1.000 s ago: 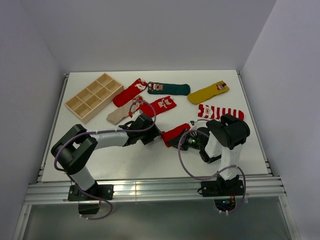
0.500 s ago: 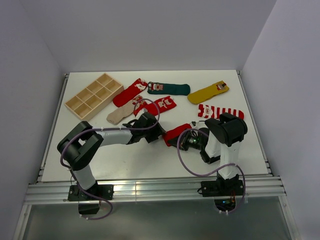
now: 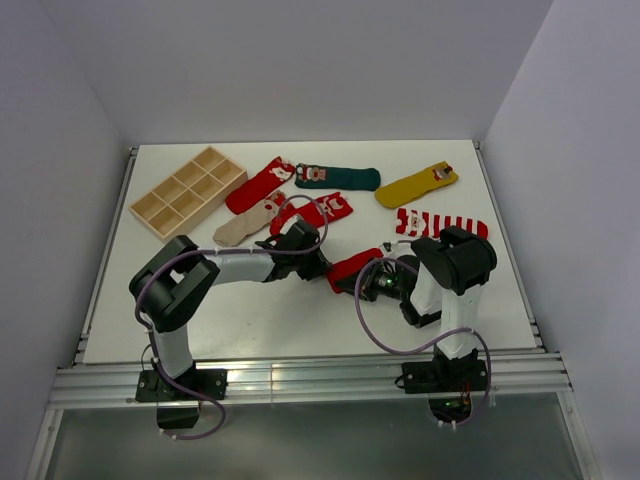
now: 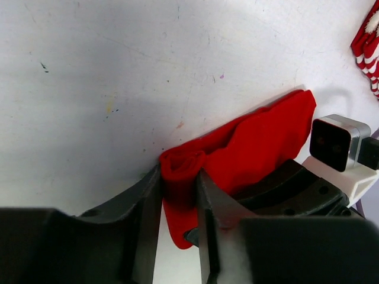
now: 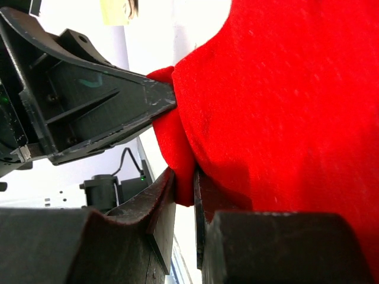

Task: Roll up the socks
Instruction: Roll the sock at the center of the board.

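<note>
Top view's bright and even, soft light from above, just faint shadows on the flat white tabletop point(image 3: 300, 320) and some glare off the ribbed aluminium front rail point(image 3: 300, 375). Wrist shots: foreground dark and mushy, and the plain red fabric sock point(image 5: 284, 89) is oversaturated, barely any texture.

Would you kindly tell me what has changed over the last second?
The left gripper slid to the right and closed on the rolled end of the red sock. The right gripper stayed clamped on the same sock. The other socks and the wooden tray did not move.
</note>
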